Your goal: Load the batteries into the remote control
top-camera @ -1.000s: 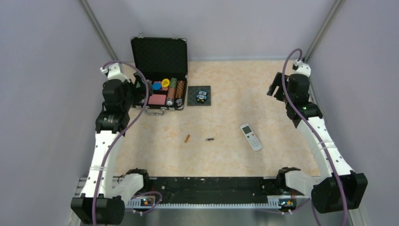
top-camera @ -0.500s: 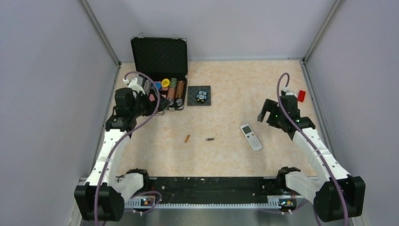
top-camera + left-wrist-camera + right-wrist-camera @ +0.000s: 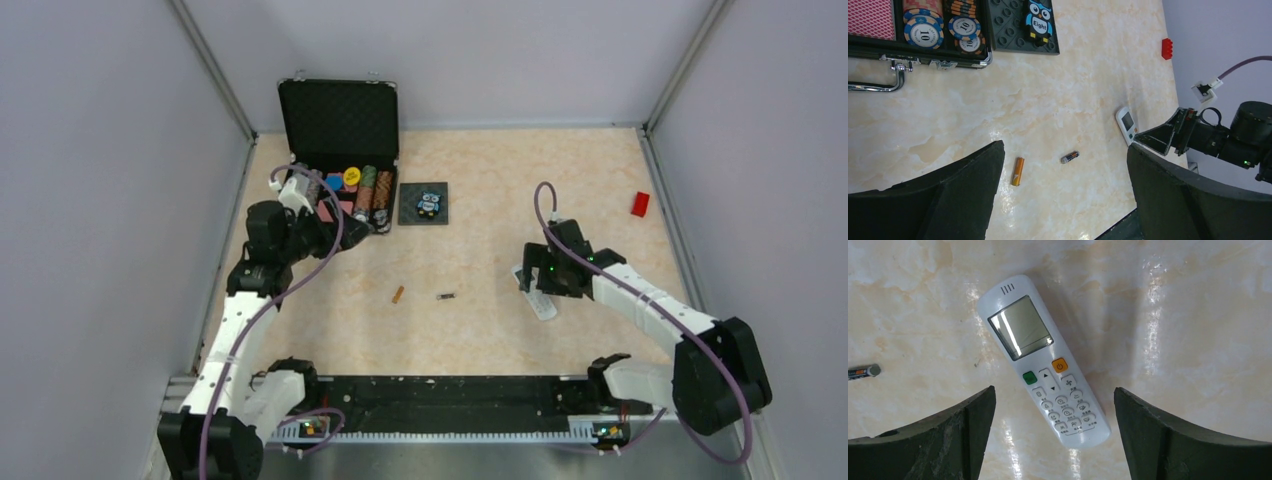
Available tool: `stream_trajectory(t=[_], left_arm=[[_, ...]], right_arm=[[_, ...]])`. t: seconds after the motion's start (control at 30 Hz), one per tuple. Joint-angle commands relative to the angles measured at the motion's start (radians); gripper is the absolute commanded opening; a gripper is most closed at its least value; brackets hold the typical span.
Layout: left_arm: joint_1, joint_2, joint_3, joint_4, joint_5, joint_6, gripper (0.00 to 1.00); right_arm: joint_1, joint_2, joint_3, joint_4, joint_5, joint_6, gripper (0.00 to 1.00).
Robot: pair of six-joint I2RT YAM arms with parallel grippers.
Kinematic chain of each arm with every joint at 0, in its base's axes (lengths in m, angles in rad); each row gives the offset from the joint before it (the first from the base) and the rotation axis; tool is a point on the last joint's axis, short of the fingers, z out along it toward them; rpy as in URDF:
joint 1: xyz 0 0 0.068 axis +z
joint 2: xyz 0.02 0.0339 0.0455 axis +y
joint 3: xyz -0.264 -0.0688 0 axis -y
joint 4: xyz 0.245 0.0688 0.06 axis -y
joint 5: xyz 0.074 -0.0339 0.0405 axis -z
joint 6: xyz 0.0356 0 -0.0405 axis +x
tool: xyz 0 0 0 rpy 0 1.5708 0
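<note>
Writing is showing in only a few spots: the owl picture on the dark studded tile is bearing the word "Eight", and the striped poker chips in the black case are carrying the number "10". The remote control, a slim glossy white plastic bar with rounded ends, is lying face up on the marbled beige table. Its grey screen is reflecting light, and an orange power button and a green button are sitting below it. The marks on the smaller white keys are too small to read.

The right pincer is hanging over the remote's button end, spread wide, with one dark finger on each side and nothing in its grasp. The dark battery, a tiny cylinder with a metal cap, is lying well to the left of the remote, and the orange battery is lying farther left again. The left pincer is gaping wide and empty, well apart from the remote, near the case. A small red studded block is sitting beyond the remote, towards the right wall.
</note>
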Motion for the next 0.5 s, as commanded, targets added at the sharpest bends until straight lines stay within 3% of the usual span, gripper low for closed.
stream_trajectory(t=[0.0,0.33,0.47], left_arm=[[-0.002,-0.037,-0.009,0.030,0.017,0.003,0.96],[-0.002,-0.069,-0.036,0.031,0.010,-0.022,0.96],[-0.002,-0.060,-0.037,0.042,0.009,-0.029,0.95]], right_arm=[[0.016,0.081,0.008,0.039,-0.020,-0.054,0.85],[0.095,0.164,0.030,-0.025,0.063,-0.032,0.80],[0.100,0.199,0.041,-0.076,0.110,0.056,0.70]])
